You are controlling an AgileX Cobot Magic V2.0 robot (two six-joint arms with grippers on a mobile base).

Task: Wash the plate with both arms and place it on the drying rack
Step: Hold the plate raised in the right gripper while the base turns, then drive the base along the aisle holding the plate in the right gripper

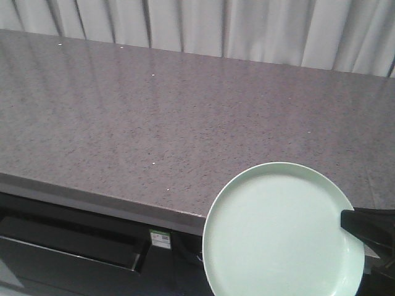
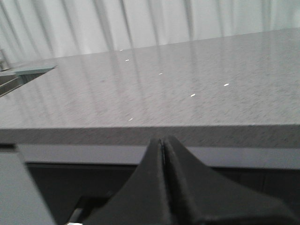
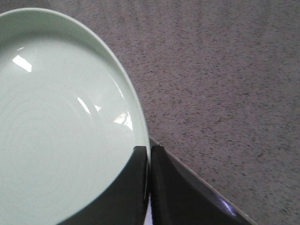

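A kitchen is indicated. A long speckled grey stone countertop (image 1: 154, 117) is seen over dark cabinet fronts (image 1: 68, 246), one marked with a small label (image 1: 160, 238). A recessed basin edge (image 2: 21, 74) is set into the counter, a pale pleated curtain (image 1: 247, 28) is hung behind, and a plate (image 1: 278, 234) is present.

The left gripper (image 2: 163, 146) and right gripper (image 3: 149, 152) are showing smooth, matte black, angular fingers (image 2: 140, 192) tapering to narrow tips.

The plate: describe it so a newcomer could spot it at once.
A grey speckled counter fills the front view. At its near edge, lower right, the right tool pinches the plate by its rim. Nothing else here is round, glossy and pale mint-green.
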